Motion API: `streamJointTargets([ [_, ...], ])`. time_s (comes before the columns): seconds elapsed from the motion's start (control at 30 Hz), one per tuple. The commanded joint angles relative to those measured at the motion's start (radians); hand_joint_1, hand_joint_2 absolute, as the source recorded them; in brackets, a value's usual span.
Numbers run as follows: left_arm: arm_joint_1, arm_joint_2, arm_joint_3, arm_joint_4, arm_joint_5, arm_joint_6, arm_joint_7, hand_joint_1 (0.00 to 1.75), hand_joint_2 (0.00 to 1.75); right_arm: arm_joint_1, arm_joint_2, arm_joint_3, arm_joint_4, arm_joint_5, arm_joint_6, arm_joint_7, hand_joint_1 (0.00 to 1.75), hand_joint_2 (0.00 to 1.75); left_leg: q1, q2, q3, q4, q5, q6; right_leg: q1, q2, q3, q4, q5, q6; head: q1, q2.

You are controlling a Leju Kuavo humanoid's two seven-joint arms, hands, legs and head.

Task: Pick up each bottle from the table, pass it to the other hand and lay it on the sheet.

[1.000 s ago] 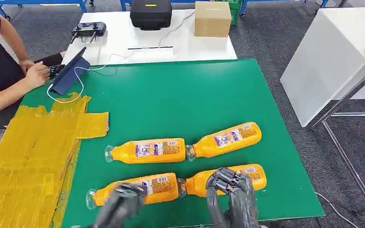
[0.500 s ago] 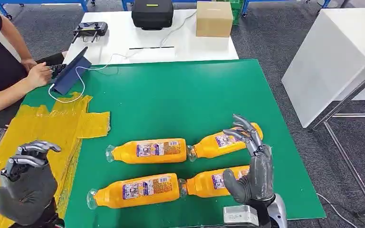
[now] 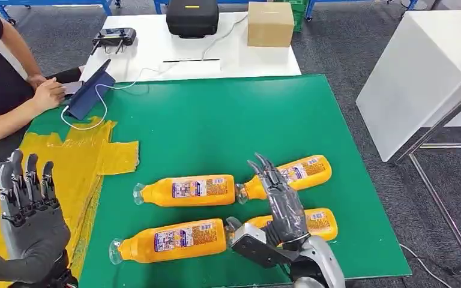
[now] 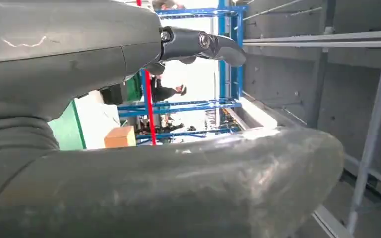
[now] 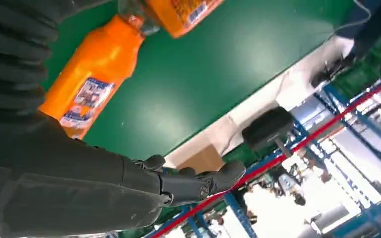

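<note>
Several orange bottles lie on their sides on the green table (image 3: 216,120): a far-left one (image 3: 186,190), a far-right one (image 3: 288,174), a near-left one (image 3: 171,239) and a near-right one (image 3: 315,221). My right hand (image 3: 279,201) hovers open, fingers straight, over the neck of the far-right bottle and above the near-right one, holding nothing. In the right wrist view an orange bottle (image 5: 87,82) lies just beyond that hand (image 5: 129,173). My left hand (image 3: 27,222) is raised open over the yellow sheet (image 3: 42,180), fingers spread and empty.
A person (image 3: 0,78) sits at the far left, a hand on a tablet (image 3: 90,90). Behind the green table a white table carries a black case (image 3: 192,17), a cardboard box (image 3: 270,24) and a controller (image 3: 114,37). A white cabinet (image 3: 420,72) stands right.
My right hand dropped and tilted left, from over the near-right bottle to over the far-right one's neck. My left hand opened from curled fingers to straight fingers above the sheet.
</note>
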Motion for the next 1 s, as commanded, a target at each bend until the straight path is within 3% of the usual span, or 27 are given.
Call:
streamJointTargets([
  [0.03,-0.037,-0.003,0.001,0.071,-0.004,-0.015,0.017,0.00,0.00,-0.111,-0.026,0.087,0.154,0.012,0.021,0.037,0.00,1.75,0.001,0.002,0.003,-0.002,0.000,-0.001,0.001,0.000,0.003,-0.003,0.001,0.000,0.000,0.000],
  [0.43,-0.114,0.020,-0.073,0.119,0.011,-0.033,0.072,0.00,0.00,-0.319,0.020,0.307,0.408,0.002,0.125,0.110,0.00,1.75,0.002,0.004,0.003,-0.002,0.001,-0.002,0.002,0.002,0.002,-0.003,0.002,-0.001,0.000,0.000],
  [0.73,-0.132,0.021,-0.100,0.141,0.021,-0.031,0.088,0.00,0.00,-0.379,-0.003,0.436,0.511,-0.002,0.156,0.125,0.00,1.75,0.001,0.002,0.002,-0.001,0.001,-0.001,0.001,0.000,0.002,-0.002,0.001,0.000,0.000,0.000],
  [1.0,-0.132,0.020,-0.113,0.134,0.027,-0.030,0.098,0.00,0.00,-0.392,-0.014,0.457,0.546,0.005,0.158,0.136,0.00,1.75,0.001,0.000,0.002,-0.001,0.001,-0.001,0.001,-0.002,0.003,-0.002,0.001,0.000,0.000,0.000],
])
